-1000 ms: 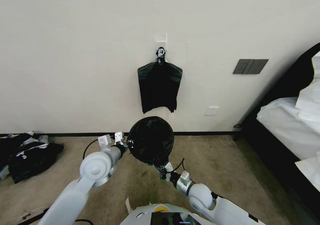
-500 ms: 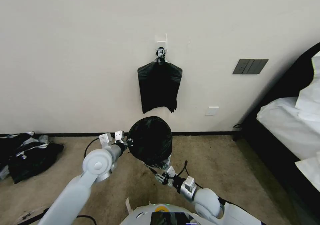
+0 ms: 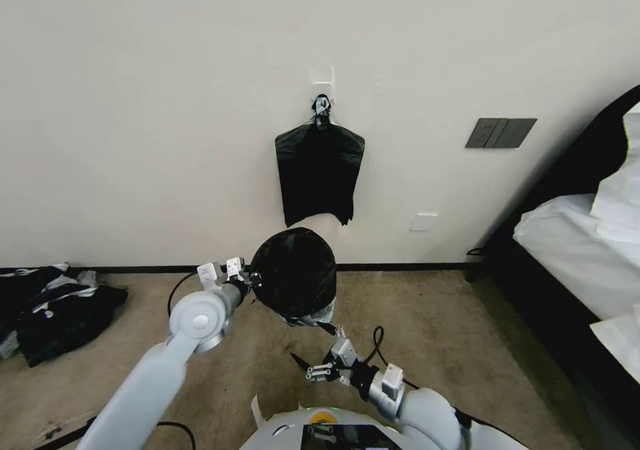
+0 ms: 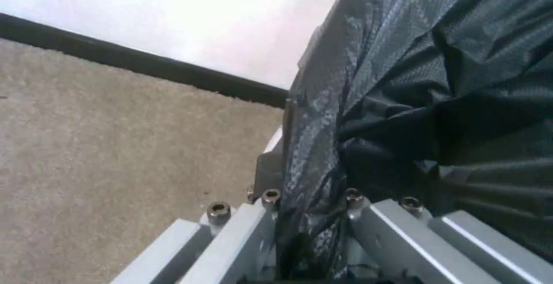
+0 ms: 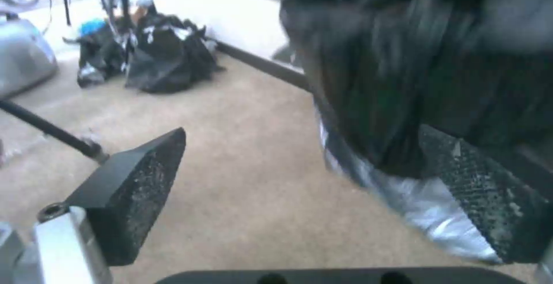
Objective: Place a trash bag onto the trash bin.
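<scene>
Left gripper (image 3: 252, 281) is clamped on the film of the one trash bag (image 3: 293, 273) at the bin's left rim; we see the film pinched between its fingers (image 4: 259, 215). Right gripper (image 3: 313, 363) is spread wide, holding nothing, just off the near side. One trash bin (image 3: 319, 314), bag stretched over its mouth, on the carpet (image 3: 427, 323) by the wall. One bag bundle (image 3: 319, 173) hangs on the wall above.
</scene>
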Robot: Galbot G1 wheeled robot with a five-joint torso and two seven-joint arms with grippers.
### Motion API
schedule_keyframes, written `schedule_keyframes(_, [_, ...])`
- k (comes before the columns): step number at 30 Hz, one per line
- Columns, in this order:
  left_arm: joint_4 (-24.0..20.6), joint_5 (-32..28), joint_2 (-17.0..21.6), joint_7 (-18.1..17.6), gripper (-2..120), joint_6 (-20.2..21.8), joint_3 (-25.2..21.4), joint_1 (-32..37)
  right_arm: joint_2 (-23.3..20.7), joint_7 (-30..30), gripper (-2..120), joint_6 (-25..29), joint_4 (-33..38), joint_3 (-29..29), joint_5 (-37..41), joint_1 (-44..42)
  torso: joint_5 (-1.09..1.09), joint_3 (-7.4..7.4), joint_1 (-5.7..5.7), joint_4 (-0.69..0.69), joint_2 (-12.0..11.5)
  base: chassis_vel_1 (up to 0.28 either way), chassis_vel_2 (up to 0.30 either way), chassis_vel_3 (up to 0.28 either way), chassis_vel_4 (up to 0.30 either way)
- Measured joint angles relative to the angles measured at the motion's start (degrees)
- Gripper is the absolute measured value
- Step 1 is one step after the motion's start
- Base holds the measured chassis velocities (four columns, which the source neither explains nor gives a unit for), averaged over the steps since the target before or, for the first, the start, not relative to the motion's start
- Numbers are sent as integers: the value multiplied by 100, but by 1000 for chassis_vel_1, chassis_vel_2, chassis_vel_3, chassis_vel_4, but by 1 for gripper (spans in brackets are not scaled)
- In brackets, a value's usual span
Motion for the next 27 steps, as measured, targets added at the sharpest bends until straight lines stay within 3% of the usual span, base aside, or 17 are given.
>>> schedule_keyframes(5, [15, 272, -66, 47, 0, -48, 118, 77, -149, 311, 96, -335, 585, 193, 811, -55, 1, 0, 0, -1, 0, 0, 0, 0, 0])
schedule_keyframes(9, [-9, 635, -128, 120, 0, -113, 218, 195, -179, 774, 84, -758, 983, 332, 1918, 327, 1, 0, 0, 1, 0, 0, 0, 0, 0])
schedule_keyframes(11, [-135, 878, -193, 145, 0, -132, 308, 329, -171, 1386, 70, -1357, 1165, 456, 2929, 900, 2, 0, 0, 1, 0, 0, 0, 0, 0])
schedule_keyframes(13, [-168, 970, -216, 151, 0, -133, 338, 380, -179, 1571, 67, -1541, 1165, 452, 3125, 1087, 2, 0, 0, 1, 0, 0, 0, 0, 0])
schedule_keyframes(16, [-232, 1177, -283, 152, 0, -133, 416, 492, -195, 2198, 53, -2340, 1159, 324, 3559, 1658, 2, 0, 0, 0, 0, 0, 0, 0, 0])
schedule_keyframes(17, [-232, 1177, -283, 152, 0, -133, 416, 492, -195, 2198, 53, -2340, 1159, 324, 3559, 1658, 2, 0, 0, 0, 0, 0, 0, 0, 0])
schedule_keyframes(20, [-275, 1365, -357, 152, 0, -133, 499, 581, -68, 2882, 39, -3293, 1118, 52, 4411, 2514, 1, 0, 0, 0, 0, 0, 0, 0, 0])
schedule_keyframes(24, [-289, 1483, -409, 145, 0, -131, 562, 603, 169, 3366, 29, -3764, 911, -231, 4913, 3105, 1, 0, 0, 0, 0, 0, 0, 0, 0])
schedule_keyframes(27, [-293, 1707, -480, 138, 0, -128, 670, 638, 587, 4118, 14, -4106, 478, -745, 5343, 3805, 1, 1, 0, 1, 0, 0, 0, 0, 0])
